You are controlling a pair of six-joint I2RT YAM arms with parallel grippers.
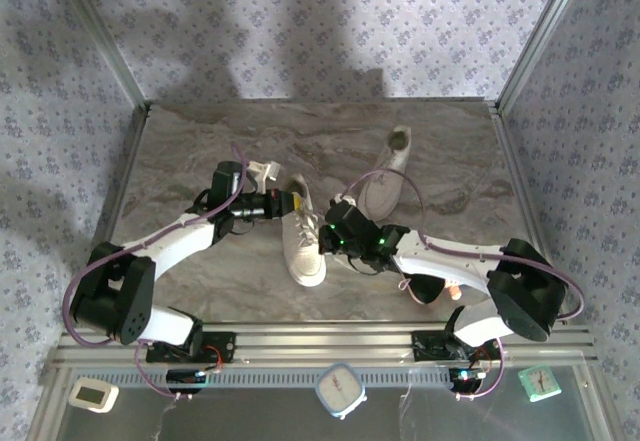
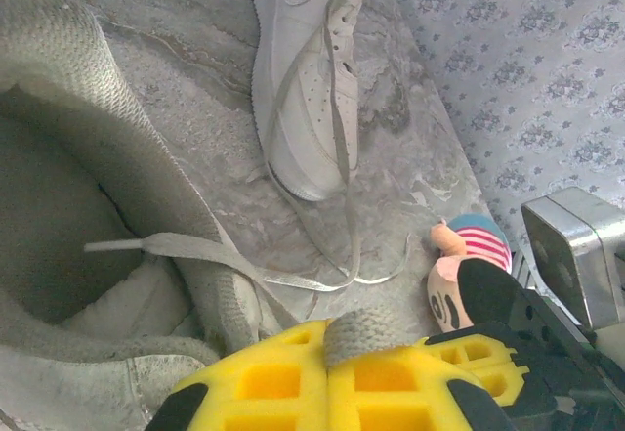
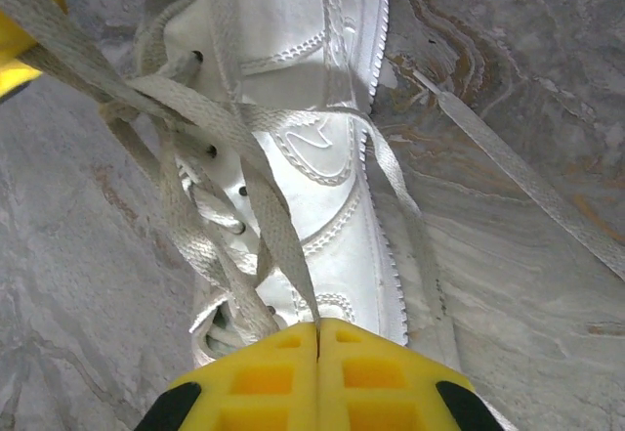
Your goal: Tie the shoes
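Observation:
Two white shoes lie on the marble table. The near shoe (image 1: pixel 303 243) sits between my grippers; the far shoe (image 1: pixel 385 176) lies behind it to the right. My left gripper (image 1: pixel 292 202) is at the near shoe's heel opening (image 2: pixel 59 216), shut on a flat white lace end (image 2: pixel 369 335). My right gripper (image 1: pixel 329 237) hovers over the laced front of that shoe (image 3: pixel 317 148), shut on another lace strand (image 3: pixel 283 245) that runs taut up to the eyelets. The far shoe (image 2: pixel 303 69) trails its loose lace (image 2: pixel 347 255) over the table.
A small plush toy (image 2: pixel 469 270) with a striped shirt lies near the right arm's base. A loose lace (image 3: pixel 532 182) from the far shoe crosses the marble to the right. Patterned walls close the table on three sides.

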